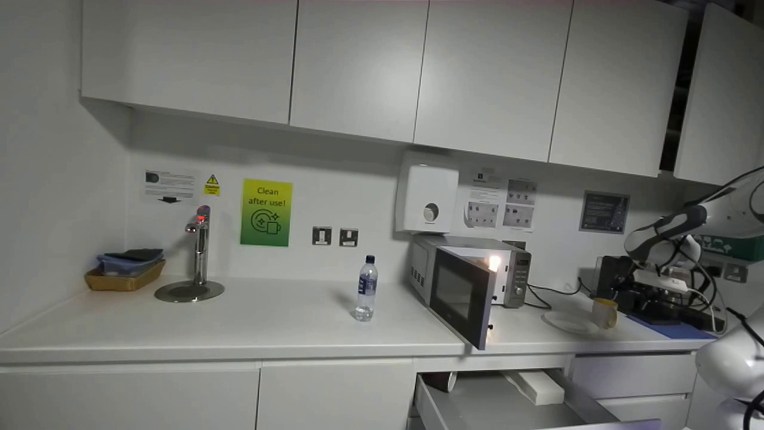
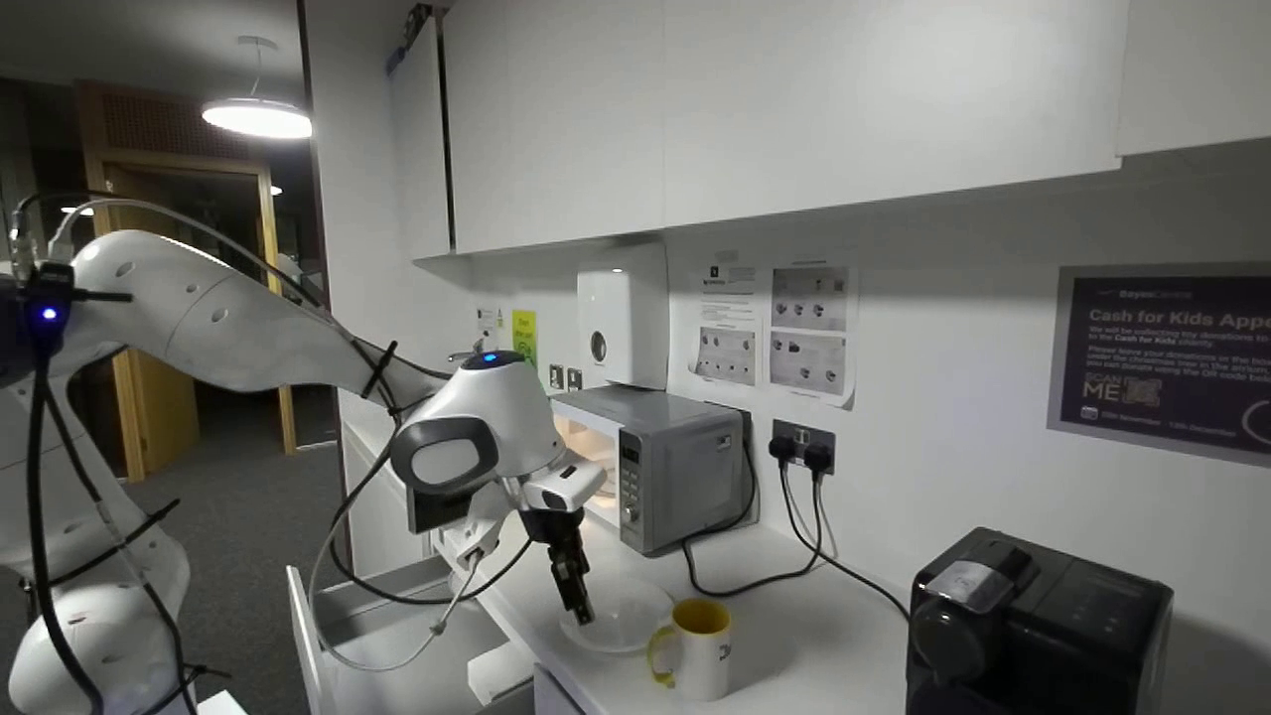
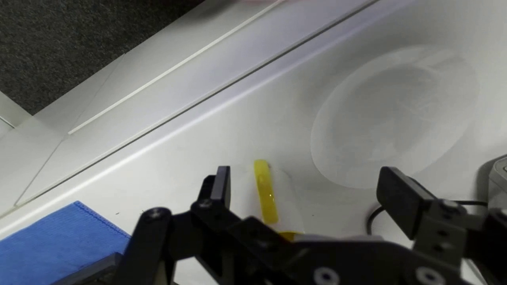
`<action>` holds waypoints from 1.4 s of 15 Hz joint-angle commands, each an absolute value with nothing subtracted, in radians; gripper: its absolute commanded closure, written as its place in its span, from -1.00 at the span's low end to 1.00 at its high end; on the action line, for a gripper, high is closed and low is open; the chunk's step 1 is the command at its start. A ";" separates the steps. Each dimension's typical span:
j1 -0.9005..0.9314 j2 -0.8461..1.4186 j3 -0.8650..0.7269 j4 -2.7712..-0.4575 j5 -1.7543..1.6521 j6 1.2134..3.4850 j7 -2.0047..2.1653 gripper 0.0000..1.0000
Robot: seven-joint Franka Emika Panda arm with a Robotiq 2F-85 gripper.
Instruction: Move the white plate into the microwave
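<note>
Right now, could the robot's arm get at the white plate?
Probably yes: the gripper is open, and nothing appears to cover the white plate on the counter. The mug standing close beside it could hinder an approach from that side.

Between the microwave (image 2: 675,472) and its open door (image 1: 461,295), a passage is being left, while one side of the plate (image 3: 392,118) is being blocked by the mug (image 2: 700,653)

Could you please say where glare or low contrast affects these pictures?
In an exterior view, the microwave shows a bright flare; in an exterior view, the ceiling lamp looks blown out; in the wrist view, the white plate stands out only faintly from the counter.
</note>
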State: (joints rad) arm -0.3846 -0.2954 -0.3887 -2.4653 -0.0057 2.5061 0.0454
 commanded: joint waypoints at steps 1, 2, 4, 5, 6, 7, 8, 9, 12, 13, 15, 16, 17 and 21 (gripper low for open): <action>-0.350 -0.171 -0.399 -2.374 0.124 2.539 0.051 -1.00; -0.337 -0.161 -0.406 -2.368 0.186 2.532 0.027 -1.00; -0.323 -0.145 -0.412 -2.364 0.291 2.526 -0.014 -1.00; -0.318 -0.142 -0.414 -2.369 0.345 2.528 -0.044 -1.00; -0.313 -0.144 -0.417 -2.377 0.403 2.524 -0.075 -1.00; -0.311 -0.145 -0.418 -2.384 0.446 2.522 -0.103 -1.00; -0.310 -0.150 -0.422 -2.395 0.495 2.515 -0.139 -1.00; -0.310 -0.156 -0.426 -2.406 0.536 2.513 -0.177 -1.00; -0.310 -0.167 -0.441 -2.437 0.642 2.506 -0.325 -1.00; -0.315 -0.162 -0.444 -2.440 0.663 2.501 -0.351 -1.00; -0.322 -0.153 -0.452 -2.449 0.699 2.503 -0.395 -1.00; -0.325 -0.144 -0.459 -2.451 0.715 2.500 -0.418 -1.00; -0.327 -0.137 -0.463 -2.452 0.726 2.500 -0.435 -1.00; -0.322 -0.107 -0.470 -2.438 0.777 2.496 -0.502 -1.00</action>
State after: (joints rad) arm -0.3262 -0.1323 -0.4594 -2.4591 0.7141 2.5164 -0.4250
